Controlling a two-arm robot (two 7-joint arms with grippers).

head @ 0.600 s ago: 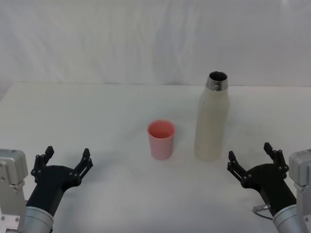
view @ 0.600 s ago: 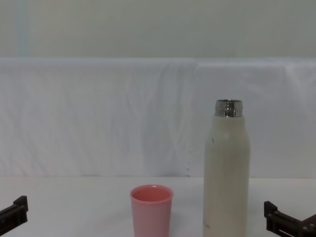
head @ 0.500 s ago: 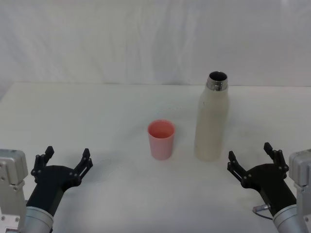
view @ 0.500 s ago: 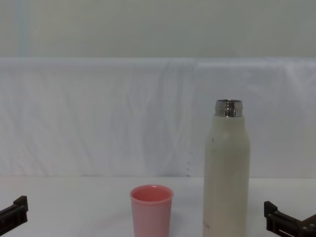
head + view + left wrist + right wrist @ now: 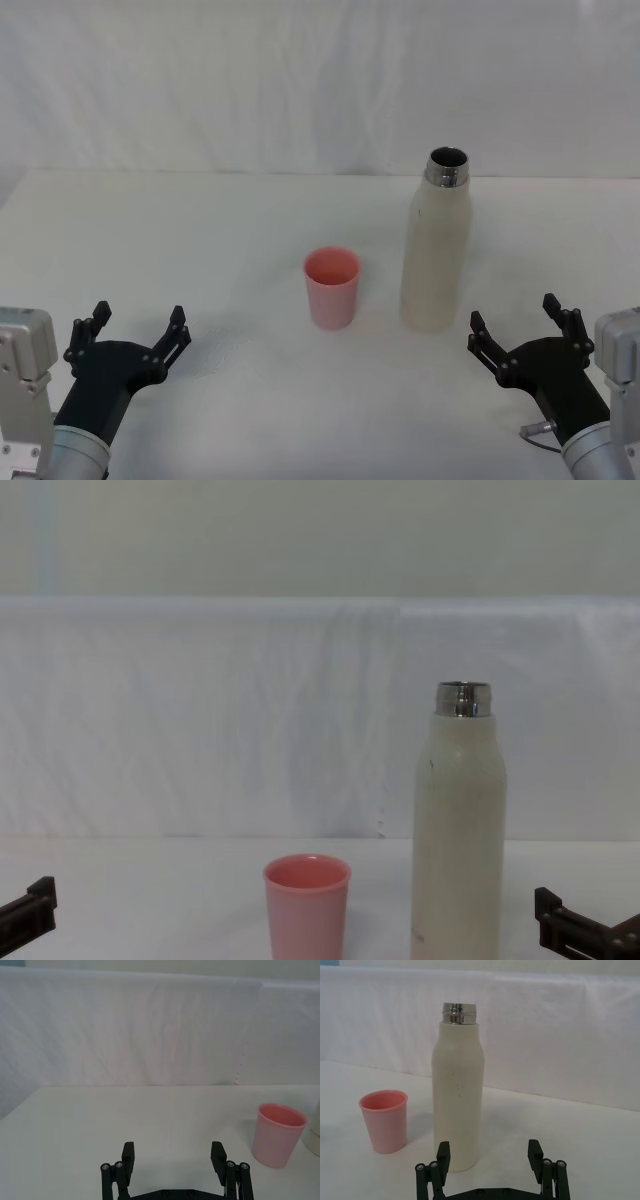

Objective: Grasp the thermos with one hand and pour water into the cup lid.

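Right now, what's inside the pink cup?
The pink cup looks empty: just its pink inner wall shows. Its very bottom is hidden by the rim.

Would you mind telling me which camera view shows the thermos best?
The right wrist view: the thermos stands whole there, from steel neck to base. The head view looks down into its open mouth. The chest view cuts off its base, and the left wrist view catches just a sliver.

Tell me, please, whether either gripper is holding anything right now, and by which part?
Nothing is held. The left gripper and right gripper are both open, short of the thermos and cup.
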